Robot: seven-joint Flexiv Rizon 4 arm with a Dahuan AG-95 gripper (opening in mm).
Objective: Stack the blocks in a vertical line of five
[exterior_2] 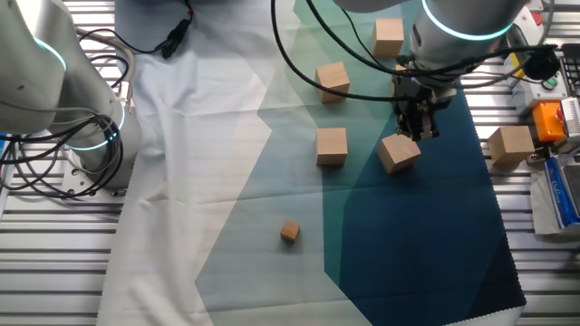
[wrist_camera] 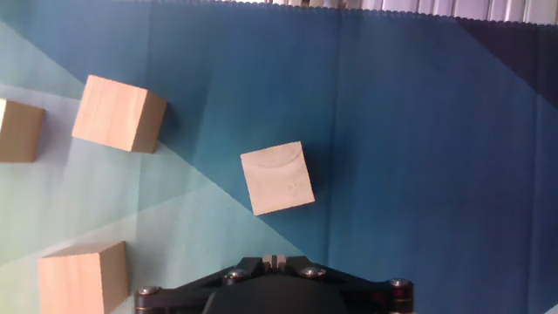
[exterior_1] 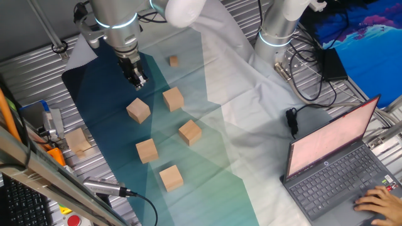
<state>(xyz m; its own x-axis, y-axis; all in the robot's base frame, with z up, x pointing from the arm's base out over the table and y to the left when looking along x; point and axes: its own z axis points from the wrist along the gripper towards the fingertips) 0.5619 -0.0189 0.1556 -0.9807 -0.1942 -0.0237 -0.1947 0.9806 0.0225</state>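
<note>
In one fixed view the gripper (exterior_1: 139,80) hangs just above and beside the nearest block (exterior_1: 138,110); the five blocks lie apart on the cloth (exterior_1: 94,88), none stacked. It holds nothing; how wide the fingers stand, I cannot tell.

In the other fixed view this block (exterior_2: 399,152) sits rotated.

In the hand view it (wrist_camera: 277,178) is skewed, so I think the fingers may catch its corners and push it. The cloth looks wrinkled, risky for a tower.

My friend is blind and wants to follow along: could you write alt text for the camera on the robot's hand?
Looking straight down past the black tool, a light-brown wooden cube lies alone on a dark blue cloth. Three more like it sit to the left, where the cloth turns pale green.
</note>
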